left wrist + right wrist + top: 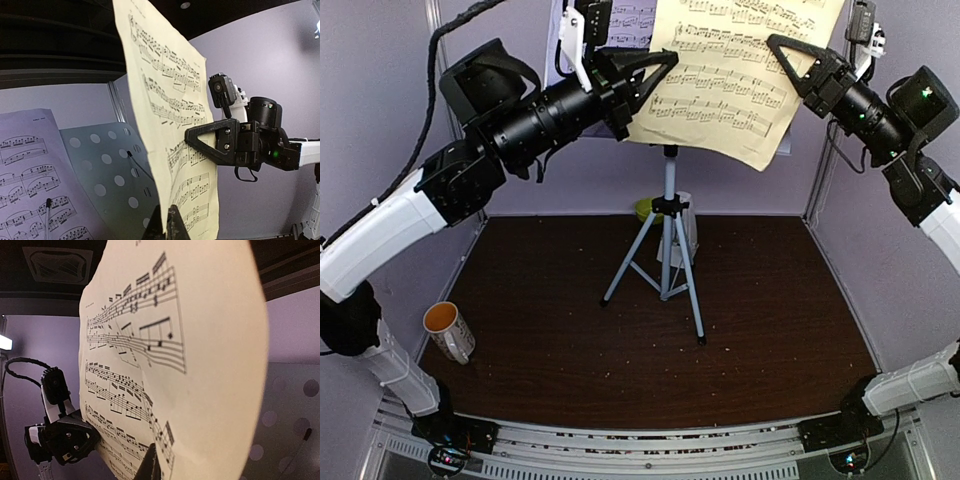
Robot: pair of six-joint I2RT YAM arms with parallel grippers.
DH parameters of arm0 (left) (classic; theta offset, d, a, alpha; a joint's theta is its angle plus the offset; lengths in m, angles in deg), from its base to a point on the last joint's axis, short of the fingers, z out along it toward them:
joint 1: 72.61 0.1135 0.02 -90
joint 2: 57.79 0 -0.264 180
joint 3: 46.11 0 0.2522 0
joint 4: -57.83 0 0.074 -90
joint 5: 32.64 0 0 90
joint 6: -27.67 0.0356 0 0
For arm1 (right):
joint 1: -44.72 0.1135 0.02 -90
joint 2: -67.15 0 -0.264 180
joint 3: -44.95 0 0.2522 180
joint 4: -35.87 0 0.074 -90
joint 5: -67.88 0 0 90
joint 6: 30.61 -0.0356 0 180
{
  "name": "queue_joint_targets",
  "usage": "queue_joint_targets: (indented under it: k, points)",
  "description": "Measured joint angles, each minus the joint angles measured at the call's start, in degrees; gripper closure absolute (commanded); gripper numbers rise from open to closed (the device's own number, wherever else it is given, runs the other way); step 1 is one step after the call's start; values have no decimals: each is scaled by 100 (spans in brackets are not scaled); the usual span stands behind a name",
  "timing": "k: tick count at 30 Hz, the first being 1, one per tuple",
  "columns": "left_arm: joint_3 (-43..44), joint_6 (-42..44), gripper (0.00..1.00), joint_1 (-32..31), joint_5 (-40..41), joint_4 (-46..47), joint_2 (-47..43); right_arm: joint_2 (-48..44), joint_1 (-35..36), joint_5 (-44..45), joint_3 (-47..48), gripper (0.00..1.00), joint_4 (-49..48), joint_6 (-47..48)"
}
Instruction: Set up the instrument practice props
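Both grippers hold the yellow sheet-music page (735,70) up in the air, in front of the top of the music stand. My left gripper (658,68) is shut on its left edge, and the pinch shows in the left wrist view (170,220). My right gripper (782,50) is shut on its right side, with the page (200,365) running between its fingers (150,465). The lavender page (30,190) rests on the pale perforated stand desk (105,160). The silver tripod (670,250) stands mid-table. A whitish, partly hidden object that may be the metronome (688,228) sits behind it.
A white mug with an orange inside (450,330) stands upright at the table's left edge. A small green bowl (646,208) sits behind the tripod at the back wall. Lavender walls close in the dark brown table (570,340) on three sides.
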Motion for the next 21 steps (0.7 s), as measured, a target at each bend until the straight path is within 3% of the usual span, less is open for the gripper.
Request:
queue_joint_targets:
  k: [8, 14, 21]
  points:
    - [1554, -337, 100, 468, 422, -544, 780, 726, -155, 988, 1097, 72, 127, 20]
    - [1720, -833, 100, 741, 695, -715, 841, 1167, -168, 1626, 1585, 64, 339, 79]
    - [1722, -1108, 100, 765, 1045, -776, 841, 1108, -175, 2345, 1408, 55, 651, 236]
